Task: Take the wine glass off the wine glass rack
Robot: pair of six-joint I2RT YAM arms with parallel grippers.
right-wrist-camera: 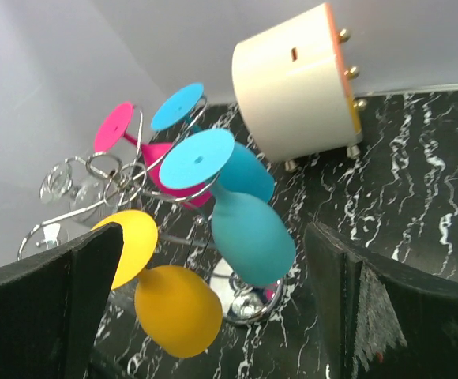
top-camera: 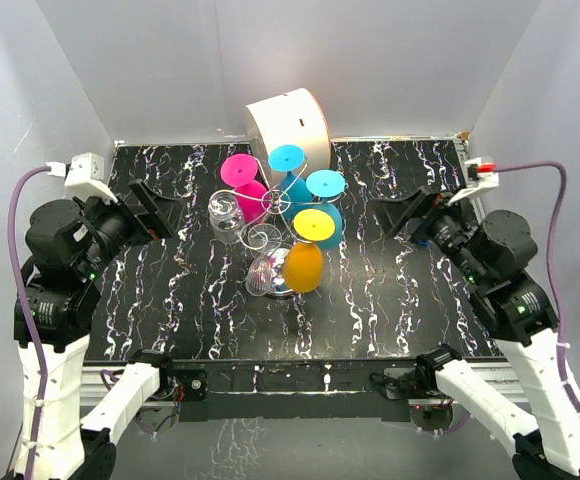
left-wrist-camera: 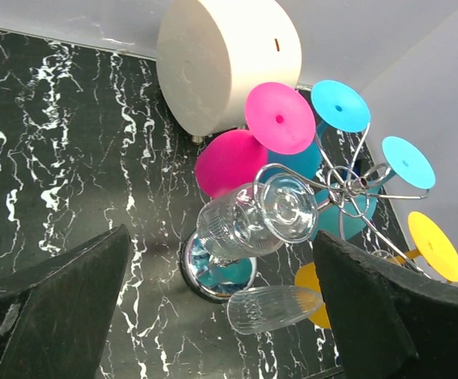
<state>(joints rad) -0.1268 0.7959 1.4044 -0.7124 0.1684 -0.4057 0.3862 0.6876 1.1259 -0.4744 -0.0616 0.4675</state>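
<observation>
wine glass rack (top-camera: 266, 236) stands at table (top-camera: 170, 320) centre, wine glasses (top-camera: 305, 265) hanging inverted from its arms. left tool (top-camera: 158, 212) at 9 o'clock and right tool (top-camera: 402, 214) at 3 o'clock, both with jaws wide open, bare marble between each and the rack. white drum (top-camera: 288, 125) sits at the 12 o'clock edge.

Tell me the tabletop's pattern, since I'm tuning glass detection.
The tabletop is black with white marble veins; the left wrist view shows it best.

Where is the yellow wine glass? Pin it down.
Top view: the yellow wine glass hangs upside down on the near-right side of the wine glass rack, in front of a blue wine glass.
</observation>
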